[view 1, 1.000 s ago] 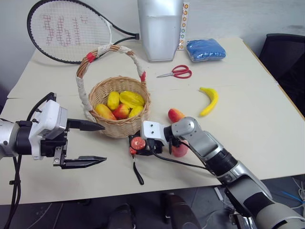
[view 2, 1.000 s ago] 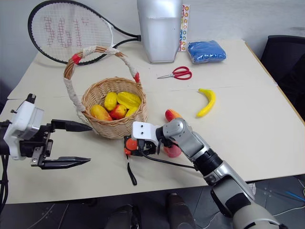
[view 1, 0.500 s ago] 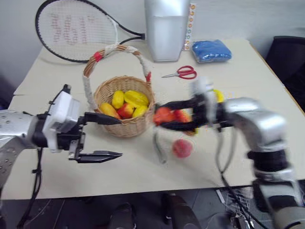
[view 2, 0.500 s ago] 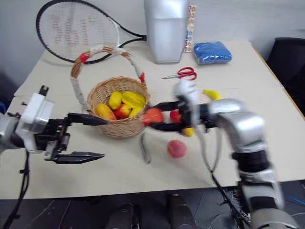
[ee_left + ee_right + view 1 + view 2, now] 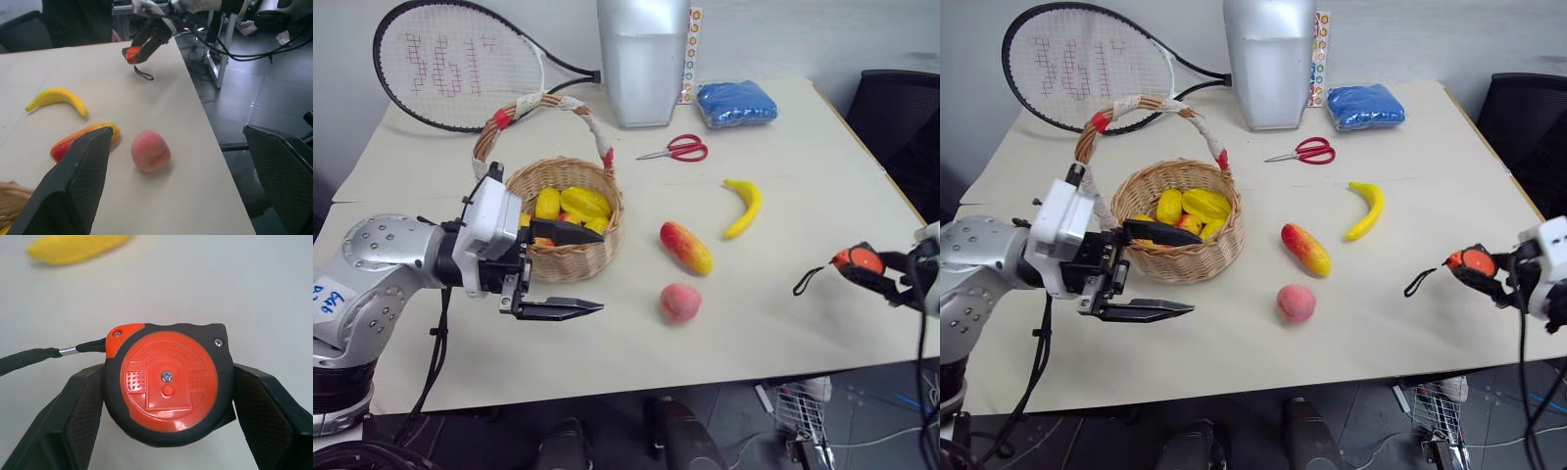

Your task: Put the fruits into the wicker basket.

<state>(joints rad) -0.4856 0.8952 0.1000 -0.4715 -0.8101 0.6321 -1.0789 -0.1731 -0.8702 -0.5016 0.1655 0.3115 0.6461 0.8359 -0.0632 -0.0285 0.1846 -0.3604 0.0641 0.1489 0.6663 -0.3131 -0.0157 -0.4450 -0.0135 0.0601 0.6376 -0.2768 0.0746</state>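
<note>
reaching level beside round tan wicker basket (image 5: 570, 257), left pincer (image 5: 576, 270) spread, empty; right pincer (image 5: 1489, 278) pinching orange-black tape measure (image 5: 168, 382); round pink-orange peach (image 5: 679, 303) ahead.

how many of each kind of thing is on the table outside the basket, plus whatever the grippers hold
loose fruits: 3 (banana, mango, peach)
scissors: 1
tennis racket: 1
blue cloth bundle: 1
silver container: 1
tape measure, held in the right gripper: 1
left gripper: open, holds 0
total: 8
</note>
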